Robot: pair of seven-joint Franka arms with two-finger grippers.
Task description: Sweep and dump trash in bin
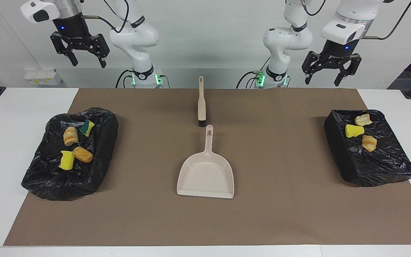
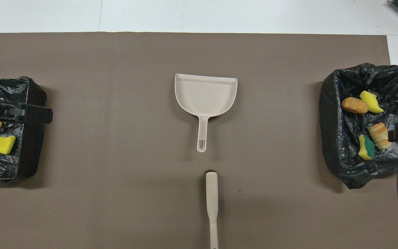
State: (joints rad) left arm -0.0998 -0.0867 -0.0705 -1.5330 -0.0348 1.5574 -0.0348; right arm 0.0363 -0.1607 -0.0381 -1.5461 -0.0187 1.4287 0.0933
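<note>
The trash lies in two black-lined bins. In the bin [image 1: 66,180] at the right arm's end are a green-backed sponge [image 1: 88,127], a yellow sponge piece [image 1: 66,160] and two bread chunks [image 1: 82,154]. The bin [image 1: 380,167] at the left arm's end holds a yellow sponge [image 1: 354,130] and two bread chunks [image 1: 369,142]. My left gripper [image 1: 322,82] hangs open and empty high over the bin at its own end. High over its own end, my right gripper [image 1: 88,64] is open and empty too.
A beige dustpan [image 1: 206,175] lies flat mid-mat, with nothing in it and its handle toward the robots. The beige brush [image 1: 201,101] lies in line with it, nearer to the robots. A brown mat [image 1: 280,214] covers the table between the bins.
</note>
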